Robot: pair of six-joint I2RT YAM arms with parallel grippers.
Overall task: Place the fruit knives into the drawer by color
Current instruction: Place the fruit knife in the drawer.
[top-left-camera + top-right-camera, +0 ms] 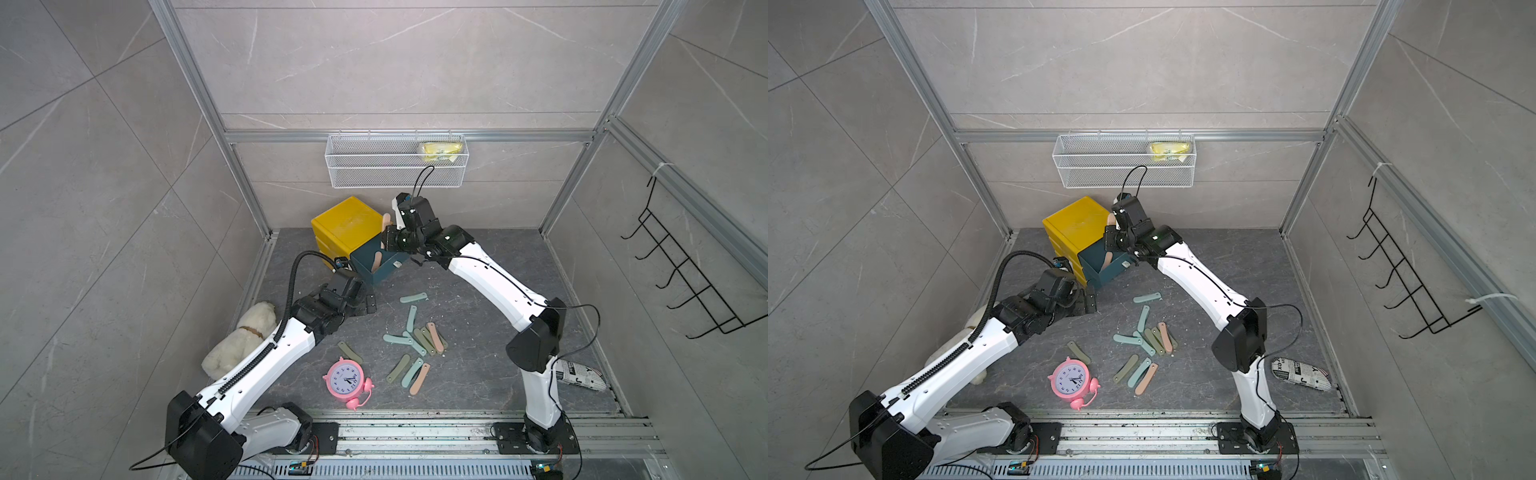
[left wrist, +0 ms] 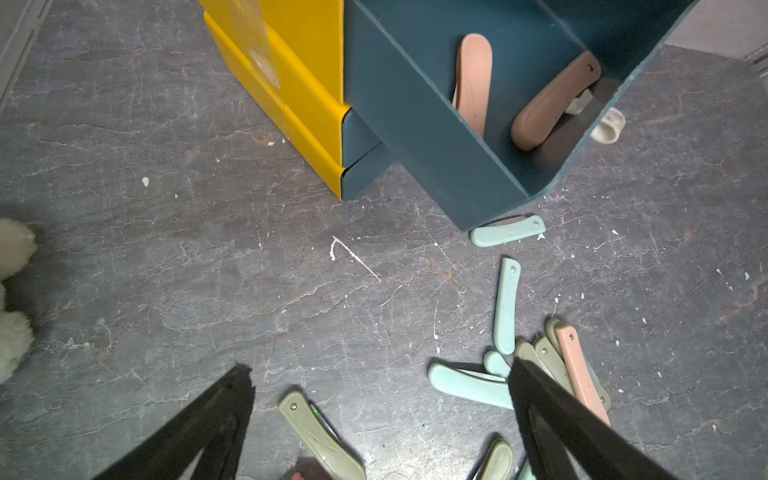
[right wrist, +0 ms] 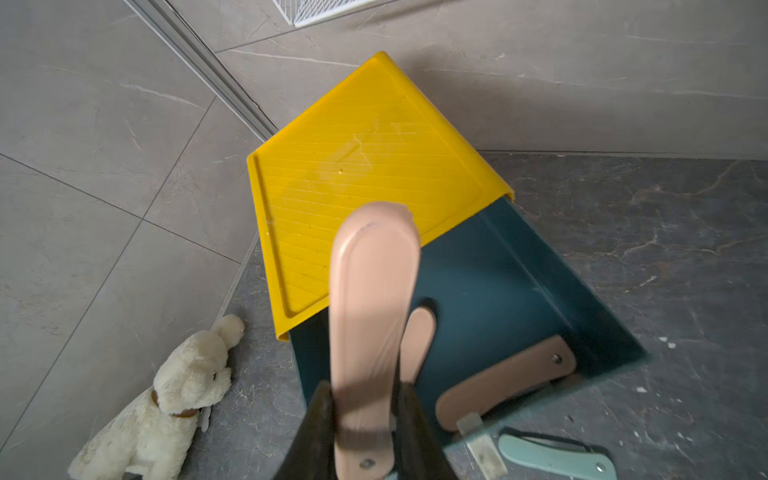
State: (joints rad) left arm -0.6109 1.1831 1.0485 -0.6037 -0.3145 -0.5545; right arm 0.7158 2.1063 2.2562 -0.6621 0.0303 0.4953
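Two pink knives (image 2: 473, 83) lie in the blue drawer (image 2: 415, 124); the right pincer (image 3: 363, 399) clamps a third knife (image 3: 374, 291) above it, the left pincer (image 2: 380, 370) spread apart.

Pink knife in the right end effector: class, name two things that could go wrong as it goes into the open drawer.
1. The right end effector pinches the pink knife near one end; its free end reaches toward the yellow cabinet top, so released it may land there instead of in the blue drawer.
2. The drawer stands far out; a knock could tip it onto the mint knife by its front.
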